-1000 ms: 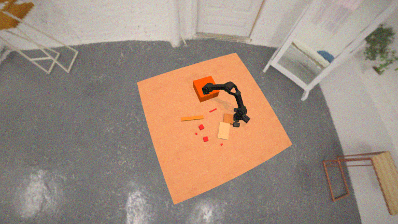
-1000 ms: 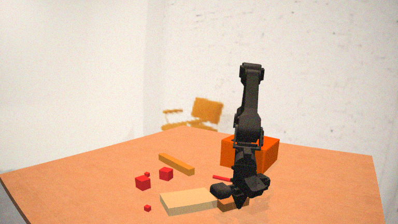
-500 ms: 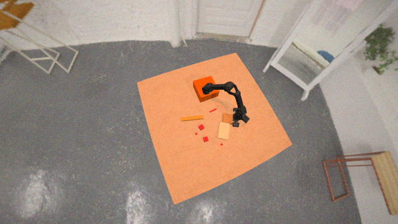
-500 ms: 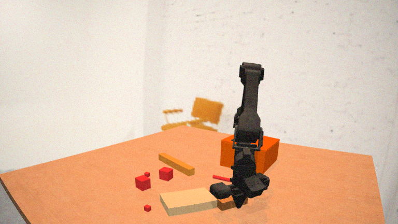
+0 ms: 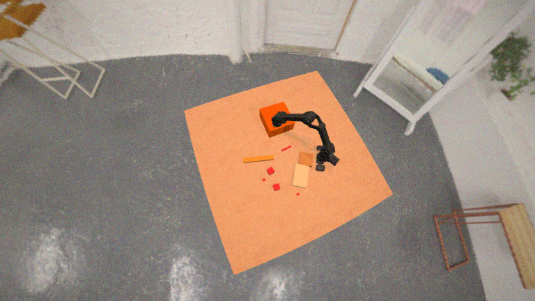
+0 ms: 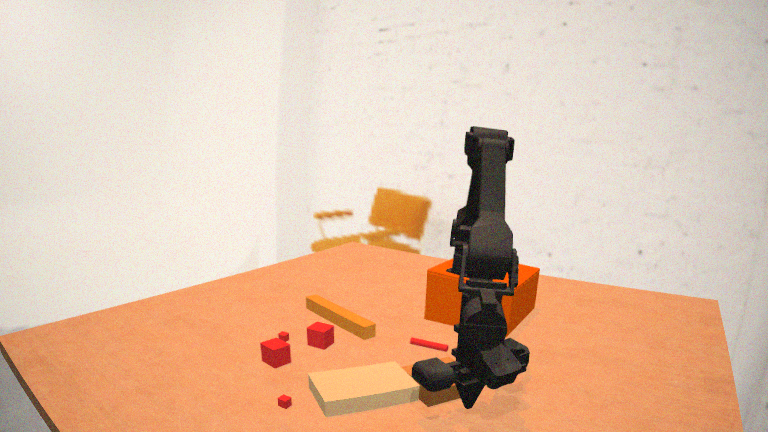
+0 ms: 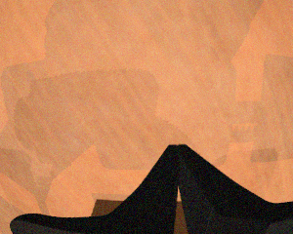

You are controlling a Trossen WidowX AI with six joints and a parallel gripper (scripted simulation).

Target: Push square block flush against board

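One square block (image 5: 306, 158), one board (image 5: 301, 175), four red cubes (image 5: 269, 171)

On the bench (image 5: 244, 226) I count one pale board (image 5: 301, 175), one square brown block (image 5: 306, 158), one long orange bar (image 5: 258, 158) and one big orange box (image 5: 272, 113). There are two larger red cubes (image 5: 269, 170) (image 5: 276, 187), two tiny red cubes (image 5: 263, 179) (image 5: 297, 194) and one thin red stick (image 5: 285, 148). One black arm (image 5: 321, 129) with one gripper (image 6: 470, 402) stands among them.
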